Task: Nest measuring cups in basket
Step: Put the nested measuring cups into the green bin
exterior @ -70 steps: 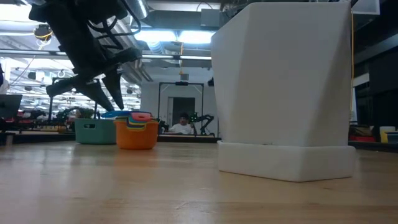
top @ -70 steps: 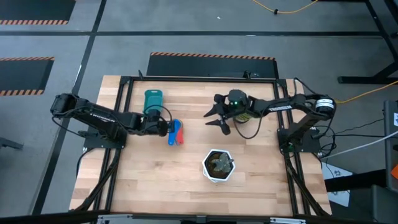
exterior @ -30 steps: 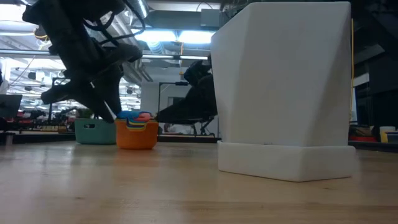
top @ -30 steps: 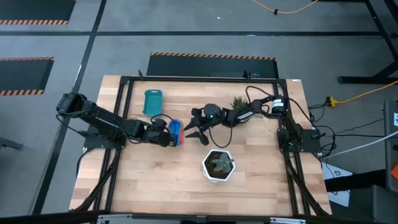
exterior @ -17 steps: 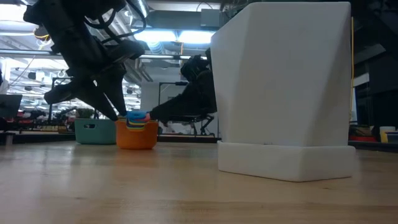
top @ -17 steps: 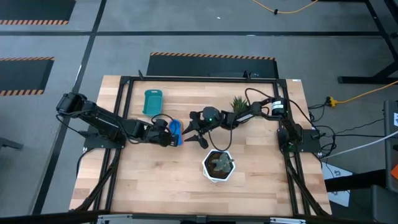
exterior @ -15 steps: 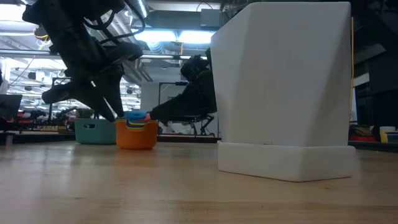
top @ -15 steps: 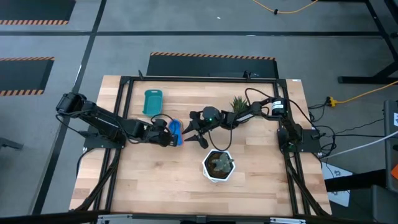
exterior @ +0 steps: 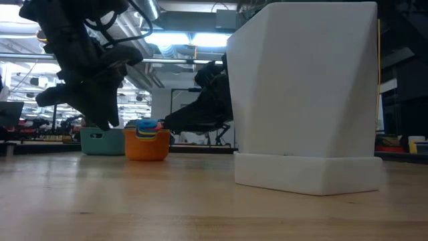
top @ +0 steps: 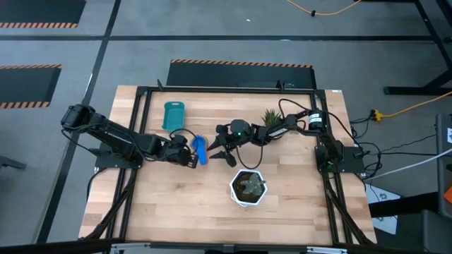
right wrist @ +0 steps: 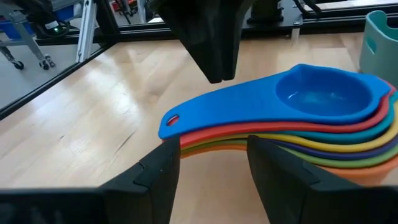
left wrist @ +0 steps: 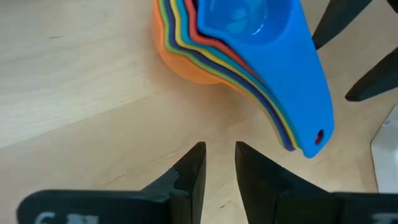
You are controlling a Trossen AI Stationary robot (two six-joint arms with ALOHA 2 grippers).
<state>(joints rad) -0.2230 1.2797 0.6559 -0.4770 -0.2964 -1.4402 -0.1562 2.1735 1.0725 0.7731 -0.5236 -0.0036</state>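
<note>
The left gripper (top: 189, 152) hangs just beside the stack of measuring cups (top: 200, 149), on the stack's left side, near the middle of the worktop (top: 183, 204). Its two fingers (left wrist: 191, 177) stand close together with only a narrow gap and hold nothing; the wrist view shows bare wood between them and the stack just ahead, not touching. The cups sit nested one inside another, orange at the bottom and bright blue on top, with their flat handles fanned together and pointing toward the front edge of the worktop.

The right gripper (top: 217, 149) is on the opposite side of the stack, its fingers (right wrist: 158, 180) about half open, with the handle ends of the cups lying just ahead of the gap between them. Whether a fingertip touches the handles cannot be told. So the stack lies between the two grippers.

The basket (top: 174, 116) stands apart from the stack, toward the far edge of the worktop and a little left of it. In the low view it shows just behind the cups (exterior: 146, 140). A white plant pot (top: 247, 187) sits nearer the front edge, below the right gripper.
</note>
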